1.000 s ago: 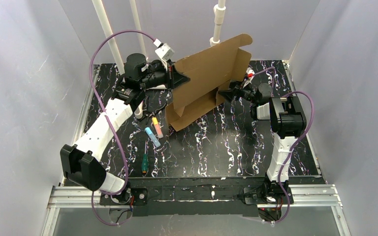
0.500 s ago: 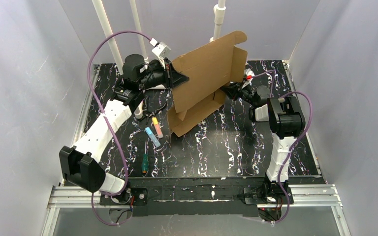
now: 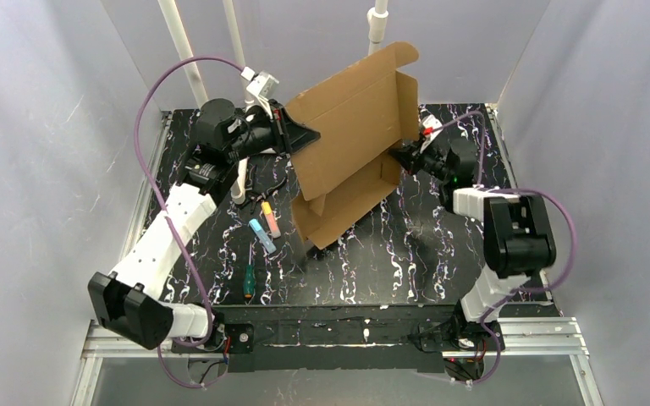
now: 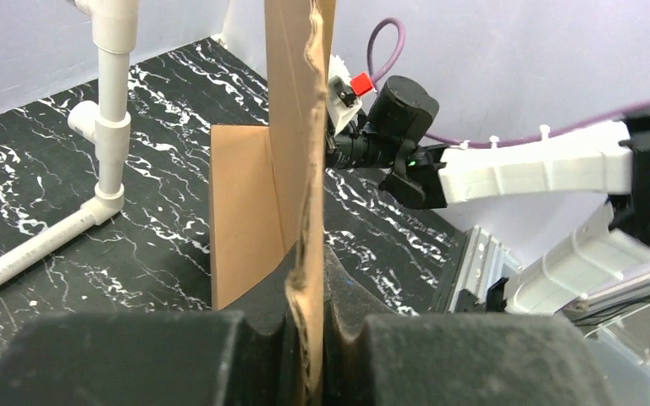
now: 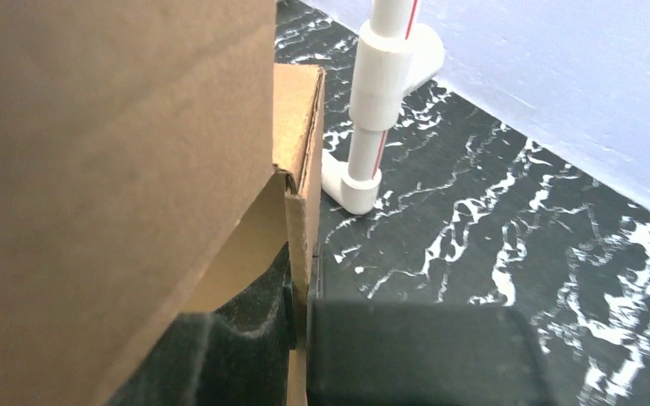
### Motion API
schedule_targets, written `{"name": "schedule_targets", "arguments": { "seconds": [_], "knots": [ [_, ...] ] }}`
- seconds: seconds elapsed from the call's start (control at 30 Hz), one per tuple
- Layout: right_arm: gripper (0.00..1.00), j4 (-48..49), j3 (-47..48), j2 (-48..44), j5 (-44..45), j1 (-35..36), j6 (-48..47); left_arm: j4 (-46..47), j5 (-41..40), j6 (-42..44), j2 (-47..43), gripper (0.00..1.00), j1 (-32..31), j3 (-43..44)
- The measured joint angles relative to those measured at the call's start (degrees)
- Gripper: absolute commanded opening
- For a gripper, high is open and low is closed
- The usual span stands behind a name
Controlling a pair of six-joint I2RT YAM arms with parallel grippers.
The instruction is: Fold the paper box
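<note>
Early: paper box (image 3: 351, 127) barely folded (nothing locked yet), left claw (image 3: 294, 139) and right claw (image 3: 402, 156) both clamped on its edges.

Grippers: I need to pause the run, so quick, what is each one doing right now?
Left gripper: closed on an edge of the paper box.
Right gripper: closed on the paper box's side flap.

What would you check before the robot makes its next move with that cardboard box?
1. Left gripper clamped on the paper box edge: ok.
2. Right gripper closed on a side flap: ok.
3. Box lifted off the table: cannot tell; its lowest corner sits near the surface.
4. Pens and screwdriver apart from the box: ok, they lie beside it.
5. Box fully folded: not ok; panels stand open.
</note>
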Motion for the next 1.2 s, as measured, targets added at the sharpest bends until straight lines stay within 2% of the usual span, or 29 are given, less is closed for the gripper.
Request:
{"name": "schedule_targets", "arguments": {
  "seconds": [0.13,0.3,0.4,0.5,0.6,0.67,0.97,1.07,1.2],
  "knots": [
    [0.01,-28.98,6.45,-9.51,2.01,-0.09,-12.00,0.70,-1.01,-3.32,-3.13,0.19,0.00,-2.38],
    [0.01,-63.17,16.57,-12.57,5.90,-0.22,-27.06,0.72,-1.66,-8.15,-6.16,0.49,-0.87,-8.09],
    [0.01,-78.86,17.68,-13.05,8.79,-0.31,-33.40,0.31,-2.91,-9.77,-8.28,0.63,-2.29,-12.68],
    [0.01,-91.49,17.42,-13.31,11.85,-0.09,-37.88,-0.48,-4.42,-10.97,-11.26,0.68,-4.24,-18.62],
    [0.07,-98.62,16.31,-14.03,14.80,-0.07,-40.44,-1.01,-5.70,-11.91,-14.25,0.69,-5.55,-23.96],
    [0.15,-101.55,15.23,-14.58,16.83,-0.07,-41.53,-1.33,-6.64,-12.41,-16.24,0.69,-6.25,-27.50],
    [0.50,-104.69,11.17,-14.73,22.36,-0.07,-42.77,-1.99,-15.21,-13.64,-20.76,0.78,-7.08,-37.94],
    [0.53,-105.28,9.77,-15.19,23.56,-0.07,-43.25,-3.54,-18.53,-13.62,-21.99,0.81,-7.08,-38.71],
    [0.51,-106.47,8.28,-17.29,24.63,-0.07,-44.19,-7.72,-23.34,-13.40,-24.57,0.86,-7.06,-38.71]
  ]
}}
